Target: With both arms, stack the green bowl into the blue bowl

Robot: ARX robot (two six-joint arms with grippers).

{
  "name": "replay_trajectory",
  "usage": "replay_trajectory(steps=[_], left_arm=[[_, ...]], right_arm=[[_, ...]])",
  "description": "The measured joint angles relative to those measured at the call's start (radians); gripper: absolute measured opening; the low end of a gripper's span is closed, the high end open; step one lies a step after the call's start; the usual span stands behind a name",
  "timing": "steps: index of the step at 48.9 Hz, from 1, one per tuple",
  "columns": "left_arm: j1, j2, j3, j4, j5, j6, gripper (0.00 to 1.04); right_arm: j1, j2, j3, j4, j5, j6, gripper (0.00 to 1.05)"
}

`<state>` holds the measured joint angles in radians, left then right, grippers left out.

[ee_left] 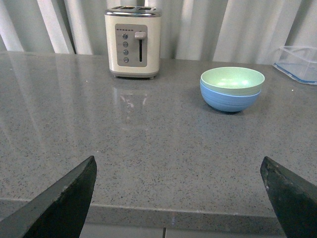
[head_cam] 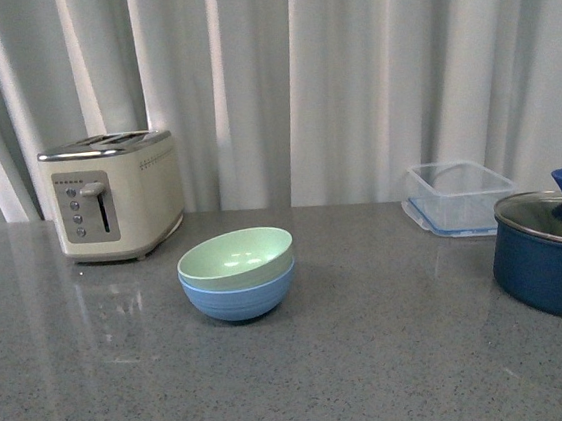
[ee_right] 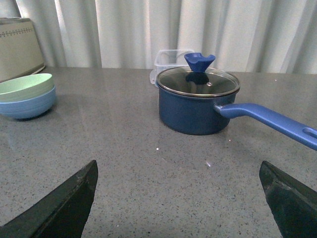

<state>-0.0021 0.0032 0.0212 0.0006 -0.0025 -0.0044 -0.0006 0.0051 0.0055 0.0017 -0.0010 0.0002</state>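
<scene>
— What stands where, left to right?

— The toaster (head_cam: 114, 196) sits toward the worktop's (head_cam: 300, 389) far left corner. The green bowl (head_cam: 236, 256) is nested in the blue bowl (head_cam: 239, 293) about mid-worktop, its rim clearly above the blue one's, so I judge the stacking done. At the far right edge are a clear container (head_cam: 458, 197) and the lidded navy pot (head_cam: 555, 254).

— And your pincers?

— My left pincer (ee_left: 181, 198) gapes wide, holding nothing, at the near edge, well apart from the bowls. My right pincer (ee_right: 178, 198) likewise, wide and empty, before the pot.
</scene>
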Motion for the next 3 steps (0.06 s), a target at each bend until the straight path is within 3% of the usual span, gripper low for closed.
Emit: replay_trajectory(steps=[3], left_arm=[[0.0,0.0,0.0,0.0,0.0,0.0,0.98]], right_arm=[[0.0,0.0,0.0,0.0,0.0,0.0,0.95]])
